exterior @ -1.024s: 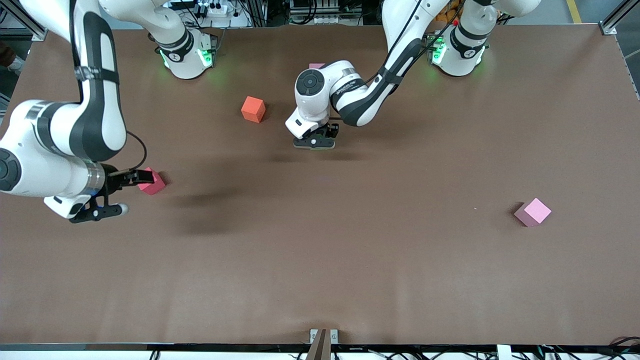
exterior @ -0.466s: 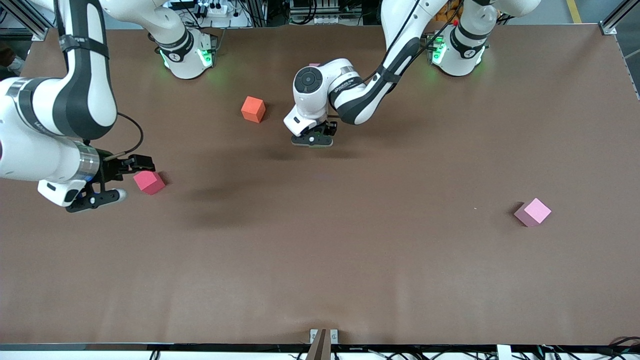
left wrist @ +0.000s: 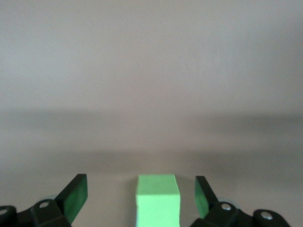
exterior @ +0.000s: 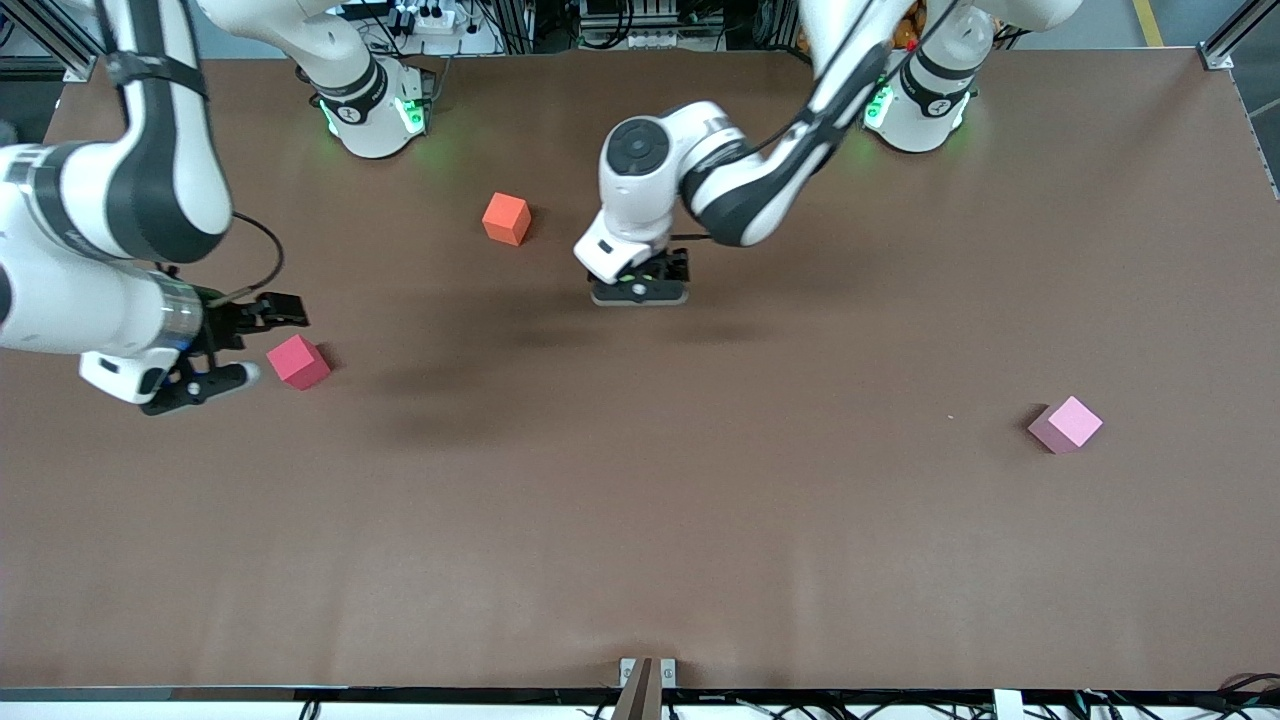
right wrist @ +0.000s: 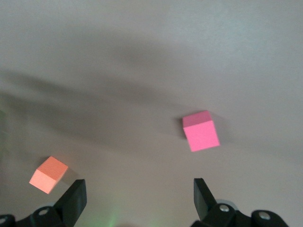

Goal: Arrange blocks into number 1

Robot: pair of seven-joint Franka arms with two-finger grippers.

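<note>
Across the front view, the worktop (exterior: pixel 640 520) carries three visible cubes. The left gripper (exterior: pixel 640 290), near the centre, hangs well above the surface; whatever lies under it is hidden by the hand. The orange cube (exterior: pixel 506 218) sits beside it toward the right arm's end. The right gripper (exterior: pixel 245 345) hovers with fingers wide apart, the red cube (exterior: pixel 298 361) just past the fingertips and touching neither. The pink block (exterior: pixel 1066 424) rests well apart from both, toward the left arm's end.

Left wrist view: a bright green block (left wrist: pixel 158 198) stands on the worktop between the two fingers (left wrist: pixel 73 198), with a gap on either side; the fingers are open and grip nothing. The block is centred, which suggests either a grasp being lined up or a block just set down for the numeral.

Right wrist view: open fingers (right wrist: pixel 75 201) frame bare worktop; the red cube (right wrist: pixel 200 131) and orange cube (right wrist: pixel 48 174) lie ahead, outside the fingers. Neither appears to belong to the figure.
</note>
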